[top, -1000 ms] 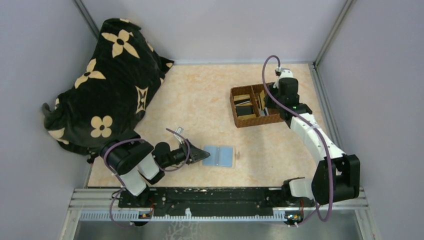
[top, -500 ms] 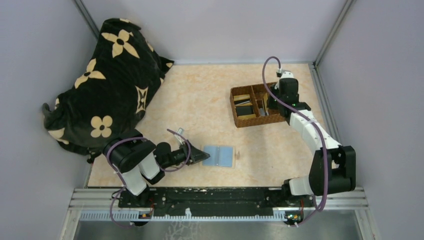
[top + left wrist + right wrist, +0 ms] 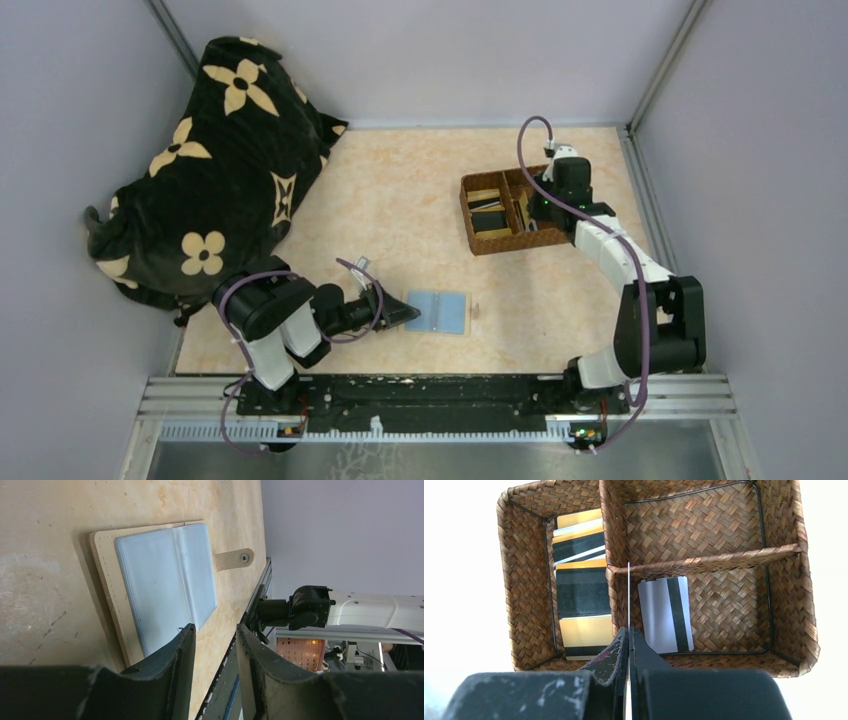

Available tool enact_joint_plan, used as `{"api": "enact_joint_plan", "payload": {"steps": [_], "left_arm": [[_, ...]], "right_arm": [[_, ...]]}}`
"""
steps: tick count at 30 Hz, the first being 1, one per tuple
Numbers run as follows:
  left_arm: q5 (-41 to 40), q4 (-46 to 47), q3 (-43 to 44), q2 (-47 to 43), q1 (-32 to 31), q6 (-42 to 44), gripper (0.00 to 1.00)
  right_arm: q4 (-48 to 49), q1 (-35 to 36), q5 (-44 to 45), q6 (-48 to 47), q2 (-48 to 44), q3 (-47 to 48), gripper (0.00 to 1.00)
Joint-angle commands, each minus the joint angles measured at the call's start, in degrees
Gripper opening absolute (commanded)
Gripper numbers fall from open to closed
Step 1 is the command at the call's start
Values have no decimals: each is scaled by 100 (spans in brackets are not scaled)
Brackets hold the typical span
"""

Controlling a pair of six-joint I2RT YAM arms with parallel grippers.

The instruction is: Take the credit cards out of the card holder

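Lying open at 6 o'clock on the table (image 3: 400, 200), the card holder (image 3: 441, 312) shows its pale blue inner faces, its snap tab (image 3: 234, 559) pointing to 3 o'clock. At its 9 o'clock edge the left gripper (image 3: 215, 630) sits low with jaws parted and nothing between them. Over the woven basket (image 3: 704, 525) at 1 o'clock, the right gripper (image 3: 628, 631) is clenched on a thin card (image 3: 628, 595) seen edge-on. In the wrist view, gold cards (image 3: 580, 605) fill the basket's 9 o'clock compartment; a grey card (image 3: 659, 615) lies at 4 o'clock
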Motion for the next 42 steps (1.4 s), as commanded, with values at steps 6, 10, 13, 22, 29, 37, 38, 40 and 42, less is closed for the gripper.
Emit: {"api": "enact_joint_plan", "payload": {"steps": [6, 10, 13, 22, 29, 37, 38, 40, 42], "left_arm": [[128, 1570, 34, 34, 51, 126, 42], [137, 1570, 9, 30, 61, 133, 42], [133, 1571, -10, 28, 62, 144, 42], [129, 1570, -93, 14, 62, 171, 41], [102, 1570, -180, -25, 61, 199, 41], [150, 1570, -147, -14, 62, 195, 41], [154, 1570, -147, -5, 62, 201, 41], [184, 1570, -128, 3, 62, 177, 41], [198, 1570, -118, -11, 62, 170, 41]], "right_arm": [[359, -39, -145, -136, 254, 321, 0], [365, -26, -141, -166, 313, 302, 0], [358, 102, -10, -230, 357, 283, 0], [318, 798, 931, -514, 688, 253, 0], [278, 984, 1167, -584, 760, 240, 0], [208, 1045, 1028, -512, 393, 157, 14], [183, 1042, 982, -499, 325, 158, 15], [139, 1053, 917, -471, 154, 144, 18], [75, 1053, 860, -444, -4, 137, 20]]}}
